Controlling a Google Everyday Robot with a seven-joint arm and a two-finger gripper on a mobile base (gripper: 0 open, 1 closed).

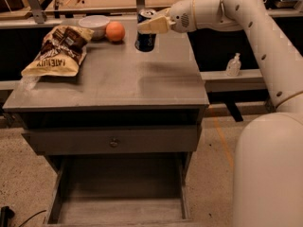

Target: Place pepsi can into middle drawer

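The pepsi can (145, 41), dark blue with a silver top, is held up above the back of the grey cabinet top (132, 82), just right of an orange. My gripper (147, 25) reaches in from the right and is shut on the can's upper part, with the can's base clear of the surface. The middle drawer (118, 207) is pulled out low at the front of the cabinet, a wide grey tray with a bare floor. It lies well below and in front of the can.
An orange (115, 31) and a white bowl (93, 23) sit left of the can. A chip bag (59, 51) lies at the top's left. A closed drawer front with a knob (113, 142) is above the open tray. My white arm (270, 174) fills the right.
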